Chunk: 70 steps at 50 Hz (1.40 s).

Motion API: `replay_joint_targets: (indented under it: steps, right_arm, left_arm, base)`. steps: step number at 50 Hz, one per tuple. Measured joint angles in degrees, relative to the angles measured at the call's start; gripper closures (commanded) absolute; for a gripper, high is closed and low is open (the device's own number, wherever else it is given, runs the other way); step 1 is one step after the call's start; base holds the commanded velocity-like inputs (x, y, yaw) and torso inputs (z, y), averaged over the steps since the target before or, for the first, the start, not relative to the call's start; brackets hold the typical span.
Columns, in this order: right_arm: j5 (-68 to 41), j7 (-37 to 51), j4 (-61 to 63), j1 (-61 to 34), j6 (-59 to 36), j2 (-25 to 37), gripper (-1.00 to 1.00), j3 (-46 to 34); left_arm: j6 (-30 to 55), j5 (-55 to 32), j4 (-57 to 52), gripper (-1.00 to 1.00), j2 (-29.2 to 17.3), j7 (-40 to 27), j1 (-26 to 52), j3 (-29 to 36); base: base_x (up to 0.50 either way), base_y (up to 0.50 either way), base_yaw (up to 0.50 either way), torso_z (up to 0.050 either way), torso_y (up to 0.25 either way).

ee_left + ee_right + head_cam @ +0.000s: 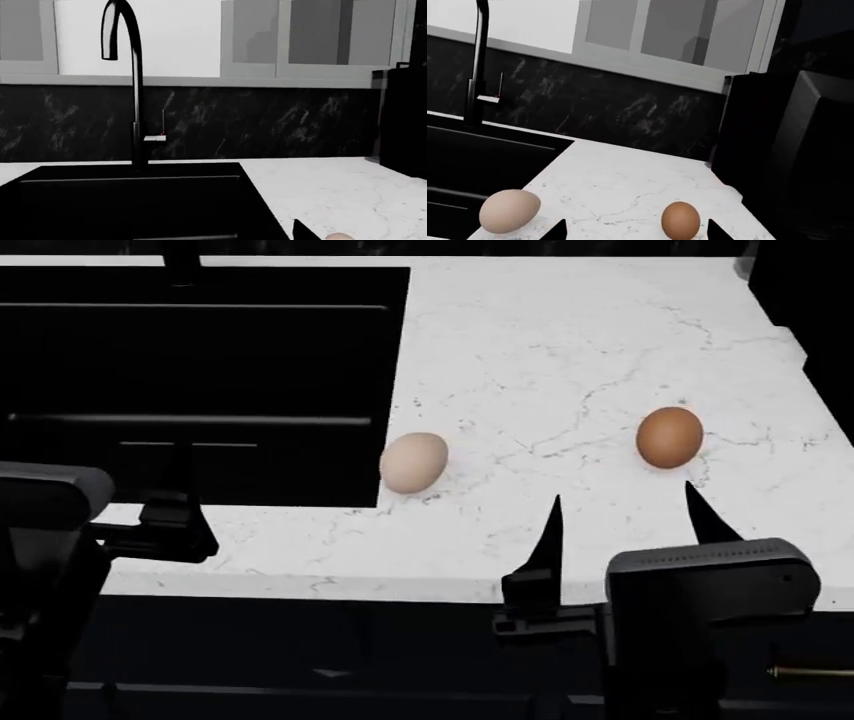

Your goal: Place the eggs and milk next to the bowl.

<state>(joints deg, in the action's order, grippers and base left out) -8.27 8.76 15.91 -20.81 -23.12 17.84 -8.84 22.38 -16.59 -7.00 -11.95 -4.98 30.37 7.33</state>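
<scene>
Right gripper [623,515] hovering low near tabletop [561,350] front edge, jaws apart, empty, lined up short of brown egg [669,437]. Left gripper [167,525] sitting over sink [200,380]; jaw state: cannot tell.

Pale egg [414,462] lying just beside sink rim. Risk: nudge rolling it into basin. Brown egg rolling away if one jaw touching first.

Neither milk nor bowl showing in any view.

Right wrist view showing faucet [479,65], backsplash, dark appliance [800,150]; head view missing these.

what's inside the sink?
Nothing visible: the sink basin renders near-black in the head and left wrist views; its floor can't be made out. Faucet stands behind it.
</scene>
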Motion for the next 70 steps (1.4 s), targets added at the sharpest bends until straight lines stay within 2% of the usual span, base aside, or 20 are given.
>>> replay_joint_targets:
  steps: [13,61,70]
  right_arm:
    - [-0.27,-0.18,0.13,-0.37,-0.24,0.37,-1.00,-0.47]
    - [-1.78,0.48,0.38,0.06,-0.51,0.87,-1.00,-0.89]
    - [-1.87,0.99,0.76,0.00,-0.77,0.92,-1.00,-0.80]
  left_arm:
    - [0.12,-0.42,-0.50,-1.00,-0.38,-0.10,-0.02,0.64]
    - [-0.11,-2.08,-0.60,-1.00,-1.24,-0.88,0.02,1.94]
    - [0.01,-2.43,-0.87,-1.00,-1.57,-0.89,-0.17,2.22]
  base:
    - [0.00,-0.10,0.00,0.000,0.000]
    - [0.33,0.00,0.00,0.000,0.000]
    - [0.00,0.00,0.00,0.000,0.002]
